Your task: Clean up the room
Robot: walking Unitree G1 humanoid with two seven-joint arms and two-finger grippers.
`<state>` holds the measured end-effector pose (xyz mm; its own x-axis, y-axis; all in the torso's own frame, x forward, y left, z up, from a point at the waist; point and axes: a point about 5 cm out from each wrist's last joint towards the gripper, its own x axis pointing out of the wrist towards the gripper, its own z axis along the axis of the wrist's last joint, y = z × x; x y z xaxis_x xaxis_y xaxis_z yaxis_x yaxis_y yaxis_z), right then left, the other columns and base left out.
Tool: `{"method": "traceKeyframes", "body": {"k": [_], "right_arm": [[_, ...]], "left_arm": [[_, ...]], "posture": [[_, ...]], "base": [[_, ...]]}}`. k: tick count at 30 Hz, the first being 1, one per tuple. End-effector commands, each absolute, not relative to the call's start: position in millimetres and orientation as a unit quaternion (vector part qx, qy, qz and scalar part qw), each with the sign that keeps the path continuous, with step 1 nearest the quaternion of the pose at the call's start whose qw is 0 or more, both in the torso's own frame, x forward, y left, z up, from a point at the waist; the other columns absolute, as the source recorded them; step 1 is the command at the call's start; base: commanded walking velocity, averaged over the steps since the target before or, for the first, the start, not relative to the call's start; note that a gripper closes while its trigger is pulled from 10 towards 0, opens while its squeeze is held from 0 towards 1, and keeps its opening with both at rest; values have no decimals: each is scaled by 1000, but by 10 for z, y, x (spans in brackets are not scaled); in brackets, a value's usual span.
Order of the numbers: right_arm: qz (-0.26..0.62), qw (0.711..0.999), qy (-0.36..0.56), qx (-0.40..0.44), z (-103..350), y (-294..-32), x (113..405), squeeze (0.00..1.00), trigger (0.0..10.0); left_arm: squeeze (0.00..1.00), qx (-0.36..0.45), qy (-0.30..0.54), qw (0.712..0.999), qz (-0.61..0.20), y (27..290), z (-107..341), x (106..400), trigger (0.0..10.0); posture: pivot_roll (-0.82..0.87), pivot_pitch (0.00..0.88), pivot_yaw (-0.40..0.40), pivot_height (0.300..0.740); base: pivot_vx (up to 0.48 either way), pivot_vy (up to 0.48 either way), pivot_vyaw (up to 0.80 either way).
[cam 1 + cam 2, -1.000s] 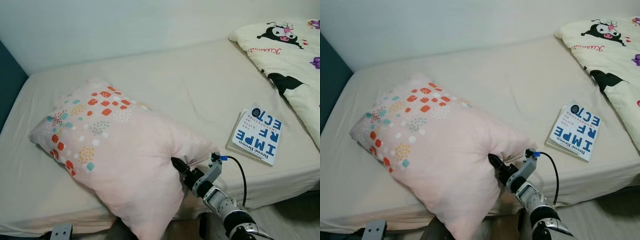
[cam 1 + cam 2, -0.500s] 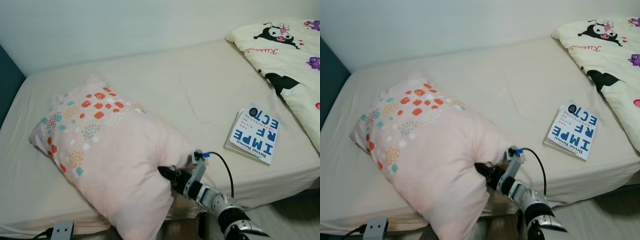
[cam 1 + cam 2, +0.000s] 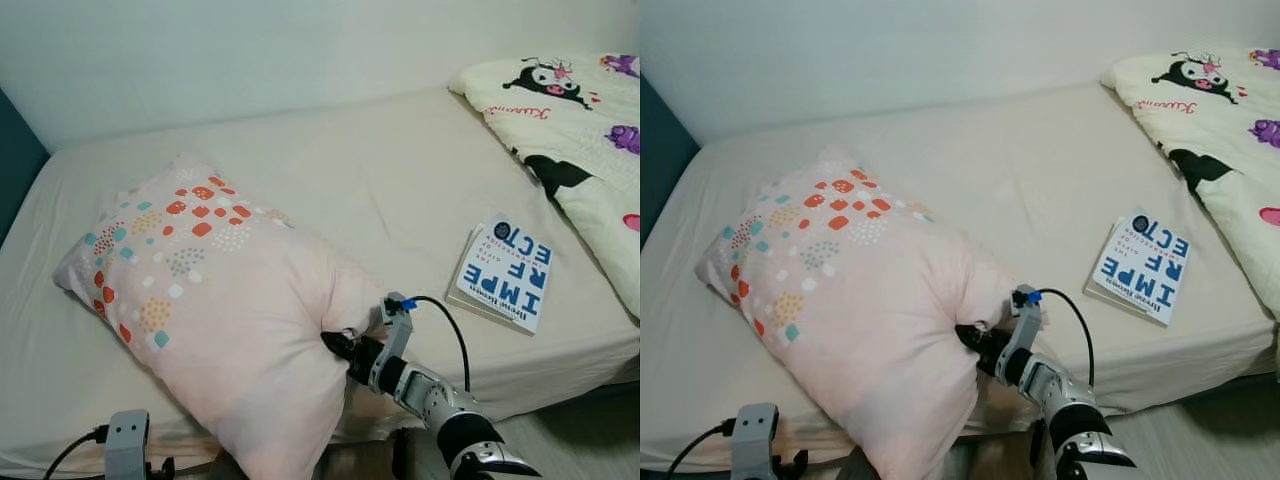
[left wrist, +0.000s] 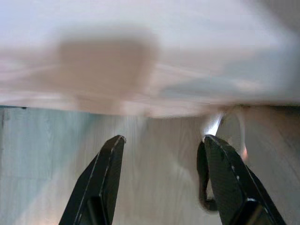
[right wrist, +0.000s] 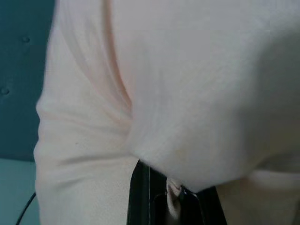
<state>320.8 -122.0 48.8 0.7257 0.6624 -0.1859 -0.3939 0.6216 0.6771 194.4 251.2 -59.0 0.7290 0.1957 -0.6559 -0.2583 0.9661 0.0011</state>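
1. The pillow (image 3: 215, 315), pale pink with a patch of orange and teal spots, is lying slantwise on the bed (image 3: 380, 180), its spotted end toward the head of the bed and its plain end hanging over the near edge.

2. The right gripper (image 3: 337, 344) is pinching a fold of the pillow's plain end, its black fingers closed tight on the fabric; in the right wrist view the cloth is bunching right over the fingertips (image 5: 140, 187). It seems to be gripping there because that corner overhangs the bed and is the easiest part to reach from the floor.

3. The left gripper (image 4: 161, 154) is hanging low beside the bed with its fingers spread wide and nothing between them; its view is blurry, so I am only guessing that the pale mass above it is the bed's side or the pillow's underside.

4. A book (image 3: 505, 272) with a blue and white cover is lying flat on the bed, well apart from the pillow, near the same front edge.

5. Beyond the book, a cream quilt (image 3: 570, 130) printed with cartoon figures is draping over the far corner of the bed.

6. Counting up: one pillow, one book, one quilt, two grippers.

7. To my eye the pillow is being handled first, with the book and quilt not yet touched.
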Motion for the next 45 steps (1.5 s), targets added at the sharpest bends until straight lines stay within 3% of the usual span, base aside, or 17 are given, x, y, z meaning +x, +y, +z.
{"method": "traceKeyframes", "body": {"k": [1, 7, 10, 19, 31, 45], "right_arm": [[303, 892, 142, 304, 791, -1258, 3387, 0, 0], [304, 900, 51, 308, 1230, -1430, 3568, 0, 0], [303, 907, 4, 291, 1533, -1525, 3669, 0, 0], [272, 917, 2, 292, 1524, -1575, 3665, 0, 0], [242, 925, -23, 291, 1661, -1723, 3674, 0, 0], [224, 934, -24, 278, 1701, -1712, 3688, 0, 0]], "left_arm": [[0, -56, 361, 918, 152, 2590, -611, 1888, 10000], [0, -60, 373, 910, 172, 2622, -624, 1866, 10000], [0, -63, 405, 892, 190, 2627, -701, 1735, 10000], [0, -42, 453, 871, 184, 2576, -818, 1527, 10000], [0, -26, 450, 878, 164, 2565, -802, 1567, 10000], [0, -22, 449, 881, 149, 2506, -807, 1595, 10000]], "posture": [[-33, 99, 49, 590], [-41, 77, 46, 595], [-43, 64, 41, 615], [-34, 60, 37, 650], [-44, 41, 43, 695], [-51, 45, 40, 740]], "base": [[0, 0, 0], [0, 0, 0], [0, 0, 0], [-240, 0, 0], [-40, 0, 0], [0, 0, 0]]}}
